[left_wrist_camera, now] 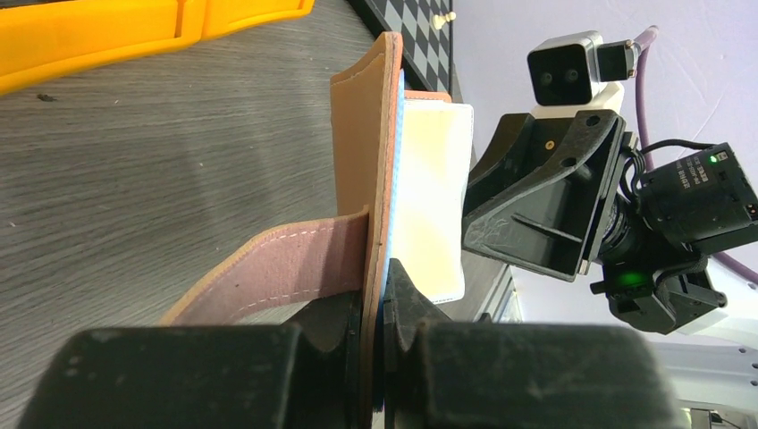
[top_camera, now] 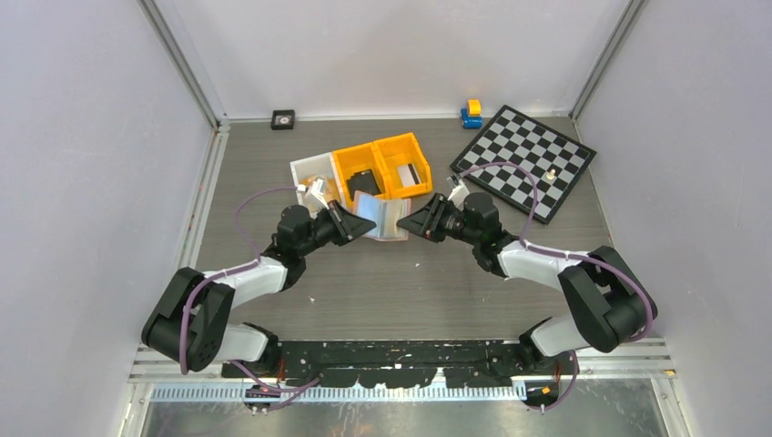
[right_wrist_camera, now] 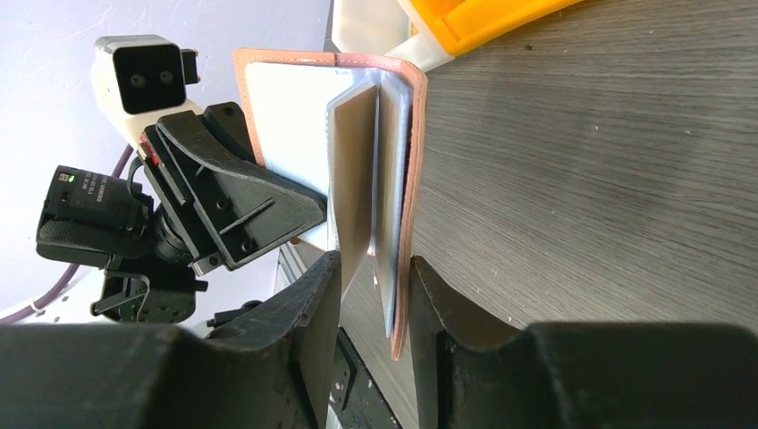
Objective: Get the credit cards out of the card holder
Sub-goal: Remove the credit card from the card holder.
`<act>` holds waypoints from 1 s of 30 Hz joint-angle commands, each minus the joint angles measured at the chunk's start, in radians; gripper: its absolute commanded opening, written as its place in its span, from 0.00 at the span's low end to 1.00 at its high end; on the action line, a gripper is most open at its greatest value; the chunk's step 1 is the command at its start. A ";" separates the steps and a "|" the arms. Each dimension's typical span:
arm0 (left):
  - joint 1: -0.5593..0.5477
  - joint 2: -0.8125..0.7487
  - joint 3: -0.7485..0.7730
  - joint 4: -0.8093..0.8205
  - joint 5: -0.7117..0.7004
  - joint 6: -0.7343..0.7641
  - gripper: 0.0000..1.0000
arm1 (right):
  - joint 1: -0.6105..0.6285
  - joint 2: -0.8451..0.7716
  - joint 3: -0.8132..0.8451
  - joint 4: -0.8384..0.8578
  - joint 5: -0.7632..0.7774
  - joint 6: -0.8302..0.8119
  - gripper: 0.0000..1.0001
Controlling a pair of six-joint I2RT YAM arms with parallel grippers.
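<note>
The tan-pink card holder (top_camera: pixel 380 218) hangs open above the table between both arms. My left gripper (top_camera: pixel 350 225) is shut on one cover near its edge (left_wrist_camera: pixel 366 161), the snap tab (left_wrist_camera: pixel 277 268) curling off beside the left finger. My right gripper (right_wrist_camera: pixel 375 286) is open. Its jaws stand apart around the other cover (right_wrist_camera: pixel 413 179) and the glossy clear pocket leaves (right_wrist_camera: pixel 353 161), with the right finger against the cover. A pale credit card face (left_wrist_camera: pixel 433 206) shows inside the held cover. I cannot tell how many cards sit in the pockets.
Two orange bins (top_camera: pixel 382 168) and a white bin (top_camera: pixel 309 173) stand just behind the card holder, a chunky black item (top_camera: pixel 364 182) in one. A chessboard (top_camera: pixel 528 159) lies at the back right, a blue-and-yellow toy (top_camera: pixel 471 114) beyond it. White walls close in both sides.
</note>
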 commanded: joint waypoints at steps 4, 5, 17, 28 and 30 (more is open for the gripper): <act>-0.035 -0.012 0.072 0.031 0.034 0.035 0.00 | 0.012 0.020 0.040 0.024 -0.020 -0.012 0.39; -0.040 -0.006 0.079 0.025 0.037 0.039 0.00 | 0.013 0.022 0.040 0.030 -0.025 -0.010 0.39; -0.069 0.075 0.119 0.064 0.101 0.016 0.00 | 0.022 0.039 0.041 0.057 -0.042 0.000 0.56; -0.043 0.027 0.090 0.015 0.058 0.005 0.13 | 0.022 0.014 0.050 -0.004 -0.010 -0.019 0.22; -0.026 0.001 0.078 -0.008 0.054 0.004 0.20 | 0.022 0.008 0.050 -0.011 -0.007 -0.023 0.21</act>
